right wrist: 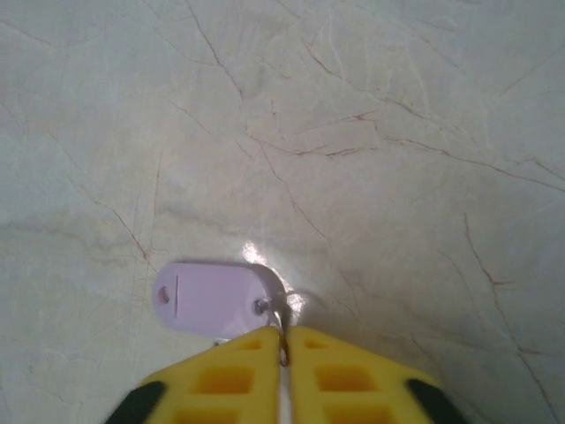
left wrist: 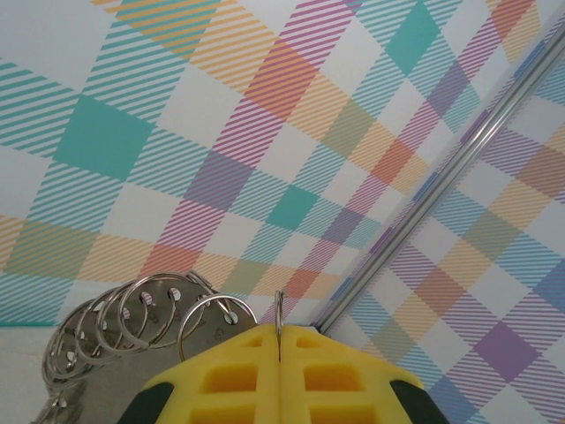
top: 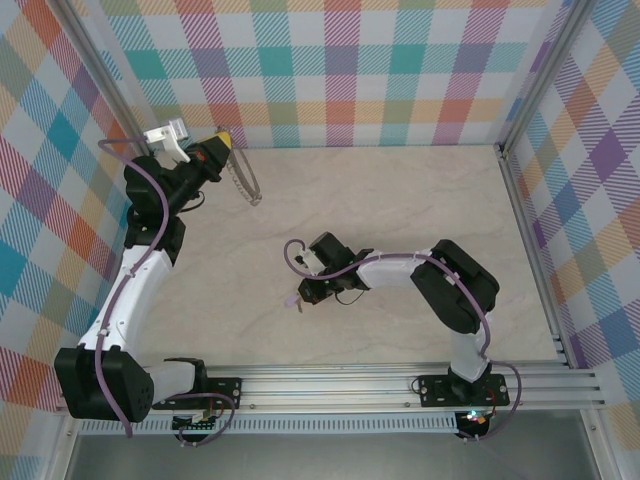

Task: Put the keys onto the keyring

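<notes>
At the near edge an aluminium rail [top: 340, 380] is seen, with both arm bases bolted to it. From the base on the right, the right arm is stretched leftward over the marble-patterned table [top: 400, 200], and the right gripper [top: 303, 292] is placed near the middle of the surface, a little left of centre. In the right wrist view its yellow fingers [right wrist: 353, 380] are shown pressed together, and the lilac key tag [right wrist: 210, 299] is pinched by the small metal loop [right wrist: 281, 314] at its right end. The tag is held flat and low, its long side running left to right just beyond the fingertips. Whether it touches the table cannot be told, though a bright glint is thrown on the marble just behind it.

Farther back, the left arm is raised toward the far left corner, with the left gripper [top: 222, 142] close to the plaid wall [top: 350, 70]. Its jaws are likewise closed – one thin ring is clamped edge-on between the yellow pads [left wrist: 221, 380]. From that ring the keyring [left wrist: 132, 316] – a silvery flat band with small split rings through its holes – is draped away to the left in the wrist view, and in the top view it is seen hanging down beside the gripper, well apart from the tag
</notes>
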